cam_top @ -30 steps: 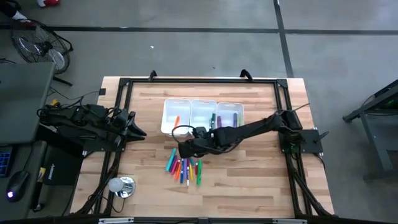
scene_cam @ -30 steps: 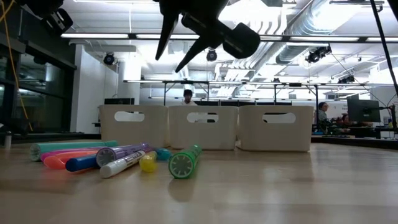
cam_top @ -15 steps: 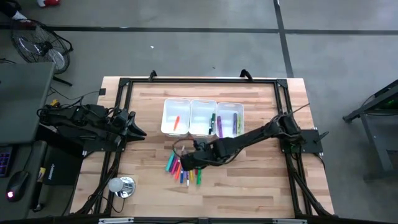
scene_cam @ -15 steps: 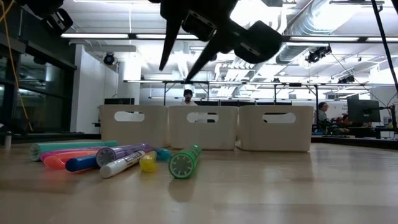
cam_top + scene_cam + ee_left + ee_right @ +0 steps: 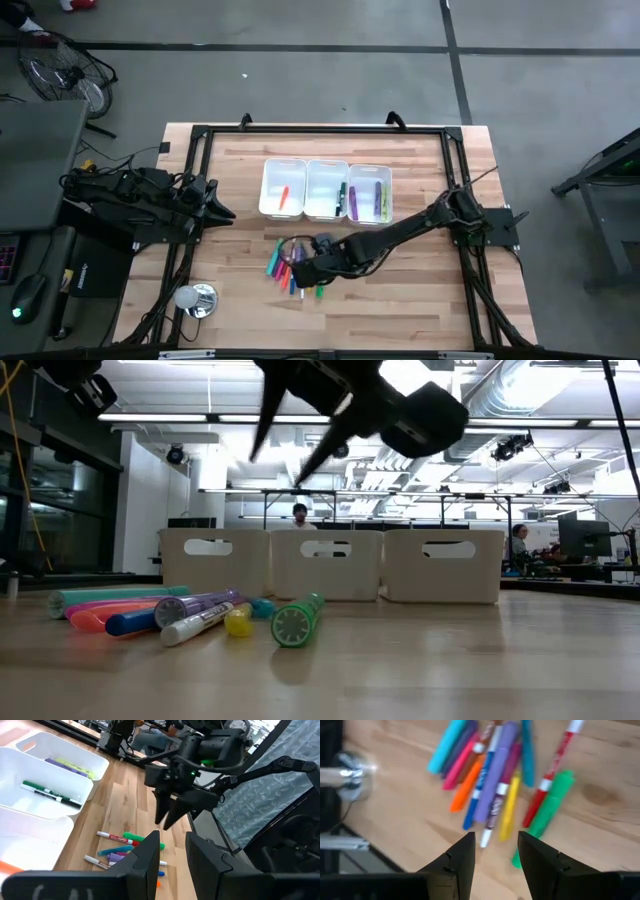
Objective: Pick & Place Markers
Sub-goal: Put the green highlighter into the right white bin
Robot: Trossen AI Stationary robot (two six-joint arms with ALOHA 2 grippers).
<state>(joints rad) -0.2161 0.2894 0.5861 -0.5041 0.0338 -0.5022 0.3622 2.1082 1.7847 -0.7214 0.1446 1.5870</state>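
High view: wooden table point(image 5: 420, 300) with three white bins point(image 5: 326, 189) in a row near the far middle. Left bin with one orange marker point(image 5: 284, 195); middle and right bins with green, purple and yellow-green markers. Loose pile of markers point(image 5: 291, 270) on the wood in front of the bins, toward the near edge. Right gripper point(image 5: 303, 272) stretched across from the right side, poised directly over the pile. Left gripper point(image 5: 226, 212) parked at the table's left edge, well apart from the markers. Small metal object point(image 5: 196, 298) near the left front corner.

Low view: pile lying flat on the table, teal, pink, orange, blue, purple, white-barrelled and yellow markers side by side, green marker point(image 5: 295, 621) end-on at the right of the group. Right gripper point(image 5: 288, 460) above the pile, clear of it, fingers spread apart and holding nothing. Bins behind the pile; people in the room beyond.

Left wrist view: own fingers point(image 5: 145, 857) narrowly parted, nothing between them. Right arm's gripper point(image 5: 165, 817) farther off, fingers pointing down over the markers point(image 5: 127, 851).

Right wrist view: own fingers point(image 5: 462, 852) apart, gap empty. Below, markers point(image 5: 492, 780) fanned on the wood, green marker point(image 5: 547, 812) beside a red-and-white one.
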